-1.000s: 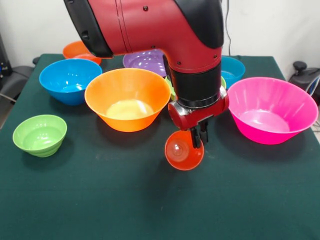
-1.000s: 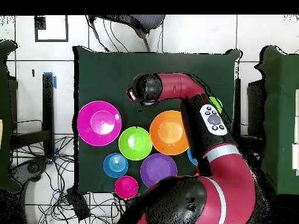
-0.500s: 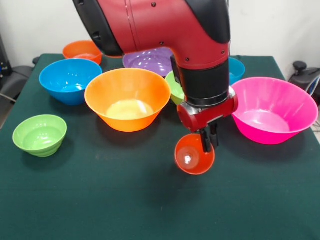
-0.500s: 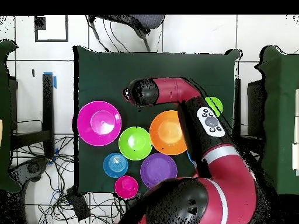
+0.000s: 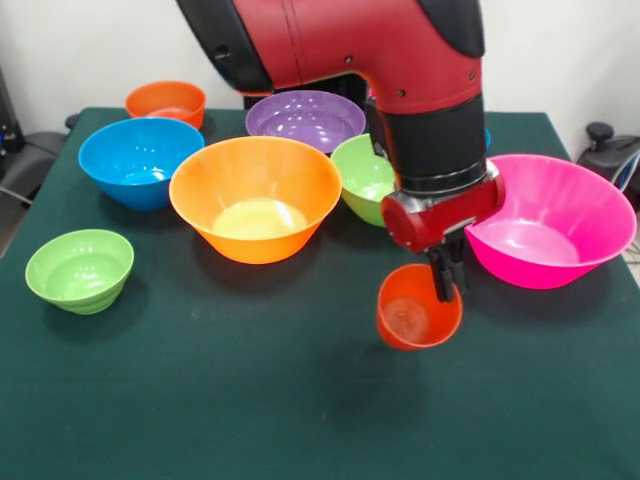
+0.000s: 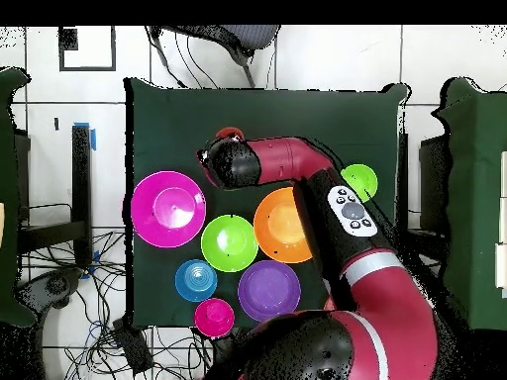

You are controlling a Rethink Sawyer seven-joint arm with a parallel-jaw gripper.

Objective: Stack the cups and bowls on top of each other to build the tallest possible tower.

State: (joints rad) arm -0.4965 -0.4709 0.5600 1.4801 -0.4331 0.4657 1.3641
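Observation:
My gripper [image 5: 447, 282] is shut on the rim of the orange-red cup [image 5: 418, 310]. The cup hangs tilted just above the green cloth, its mouth facing the camera, close to the front-left side of the big pink bowl [image 5: 552, 215]. From above only a sliver of the cup [image 6: 230, 132] shows past the wrist. The bowls stand apart: large orange [image 5: 255, 198], medium blue [image 5: 138, 160], purple [image 5: 305, 117], medium green [image 5: 362, 178], small green [image 5: 80, 268], small orange [image 5: 166, 101]. Small blue [image 6: 196, 280] and magenta-red [image 6: 214, 317] bowls show in the overhead view. No tower shows.
The red arm [image 6: 342, 213] reaches over the orange and purple bowls and hides part of them from above. The table's green cloth [image 5: 200, 400] ends at the near edge. Chairs and cables lie around the table.
The arm has carried the cup rightward in the front view, nearer the pink bowl, and the cup's mouth has turned more upward. The medium green bowl has come out from behind the arm.

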